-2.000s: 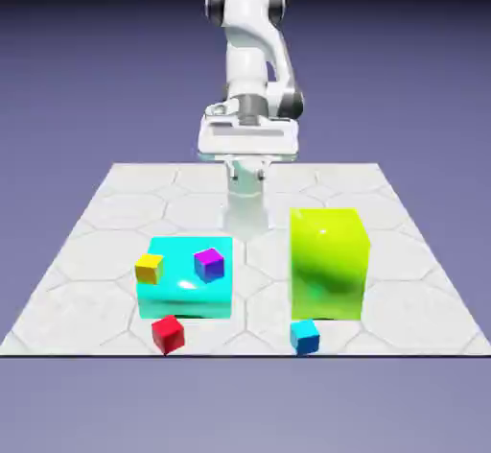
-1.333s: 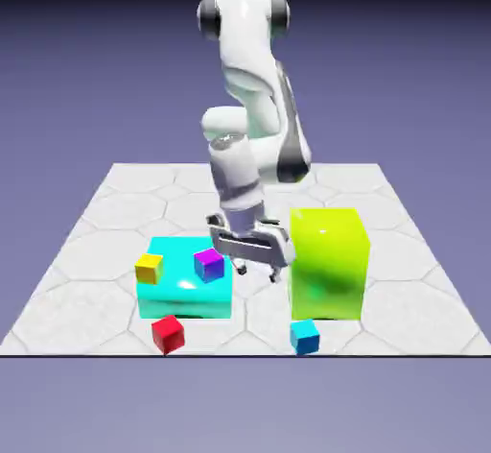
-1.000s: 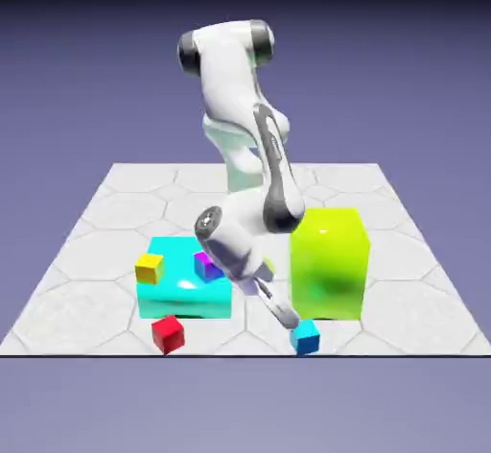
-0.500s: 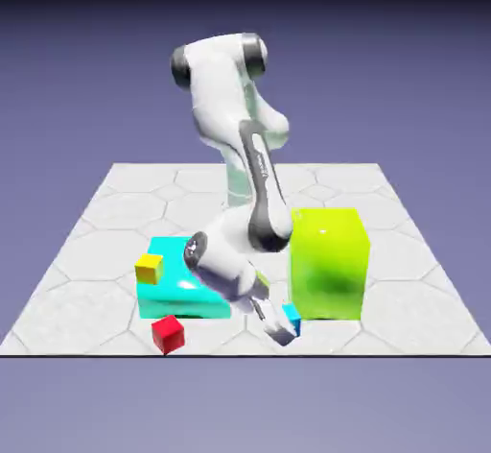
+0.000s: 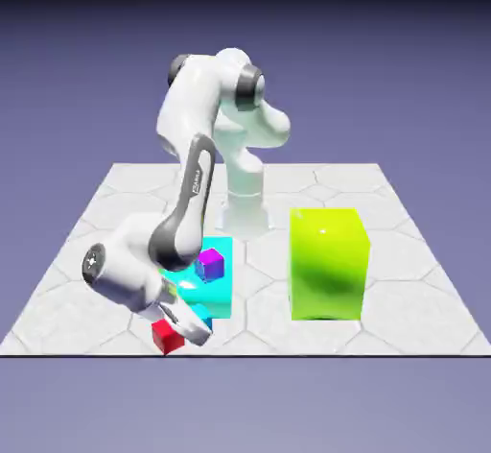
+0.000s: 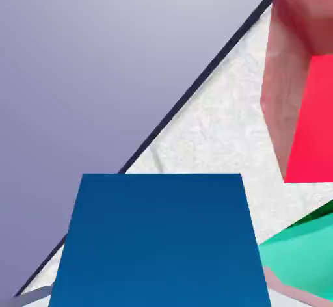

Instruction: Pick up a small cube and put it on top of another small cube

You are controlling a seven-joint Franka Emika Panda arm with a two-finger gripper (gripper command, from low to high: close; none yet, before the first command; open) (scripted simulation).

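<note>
Item: small blue cube (image 6: 159, 240), clamped between the closed fingers of the gripper (image 5: 195, 330), lower centre of hand view, carried low. Destination: small red cube (image 6: 300, 88), upper right, just beside, not yet underneath.

White hexagon-patterned table (image 5: 403, 250) before a blue-violet backdrop. Large lime-green block (image 5: 329, 264) standing toward the exterior view's right. Large cyan block (image 5: 219, 293) at left of middle — partly hidden — with a small purple cube (image 5: 210, 264) on top.
</note>
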